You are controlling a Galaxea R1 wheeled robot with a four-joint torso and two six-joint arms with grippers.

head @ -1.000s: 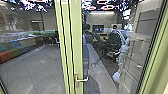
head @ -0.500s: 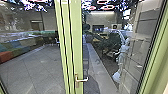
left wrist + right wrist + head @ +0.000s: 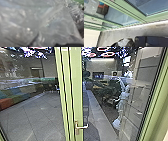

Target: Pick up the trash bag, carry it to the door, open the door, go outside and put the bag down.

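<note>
In the door glass (image 3: 135,104) before me, a small dark mark has gone from the pale strip (image 3: 98,115); dark shapes (image 3: 111,88) seem to have shifted slightly.

A row of blocky seating (image 3: 18,97) in orange, green and blue lines one side of the grey tiled floor (image 3: 40,114). Farther back, a lit screen (image 3: 98,75) shows below a bright light strip (image 3: 101,59).

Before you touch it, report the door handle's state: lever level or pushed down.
Level, or nearly so: in the head view the door handle points out sideways from its upright plate, not downward.
</note>
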